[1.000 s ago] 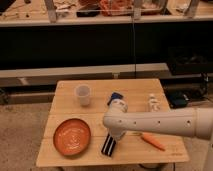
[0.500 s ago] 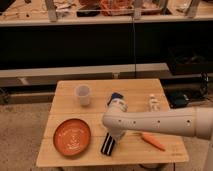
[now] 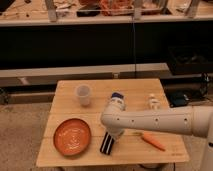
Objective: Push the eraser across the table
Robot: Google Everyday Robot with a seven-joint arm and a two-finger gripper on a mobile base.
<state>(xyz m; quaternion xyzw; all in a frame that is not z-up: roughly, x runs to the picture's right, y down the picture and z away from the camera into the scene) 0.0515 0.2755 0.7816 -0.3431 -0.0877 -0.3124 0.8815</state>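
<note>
Orange plate (image 3: 72,136) and cup (image 3: 83,94) look empty; gripper (image 3: 113,136) over eraser (image 3: 107,144) on table (image 3: 125,152), opening can't tell.

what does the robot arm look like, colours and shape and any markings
The arm is a thick, smooth tube in off-white, with a row of small dark dots along its side. It ends in a rounded elbow-like joint over the table. Beyond it a blue and white part shows. The tool sits low near the eraser, mostly hidden behind the joint. No cables or sleeves show.
</note>
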